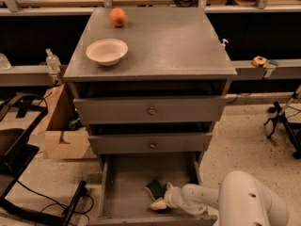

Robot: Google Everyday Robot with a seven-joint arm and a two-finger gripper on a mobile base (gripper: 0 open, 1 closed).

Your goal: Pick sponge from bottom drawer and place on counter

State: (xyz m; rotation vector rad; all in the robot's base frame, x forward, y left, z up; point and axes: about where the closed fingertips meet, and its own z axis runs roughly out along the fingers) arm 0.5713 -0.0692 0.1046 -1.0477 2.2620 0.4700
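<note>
The bottom drawer (123, 187) is pulled open below two closed knobbed drawers. The sponge (154, 189) lies in its front right part, dark green pad up, with its yellow layer showing at the lower edge. It looks tilted. My gripper (167, 197) reaches in from the lower right on the white arm (202, 199) and is right against the sponge's right side. The grey counter (178, 41) on top of the cabinet holds a white bowl (107, 51) and an orange fruit (118, 17).
A cardboard box (61, 135) stands left of the cabinet, with black cables and a stand on the floor at the lower left. A long workbench runs behind. A black tripod leg (282, 121) is at the right.
</note>
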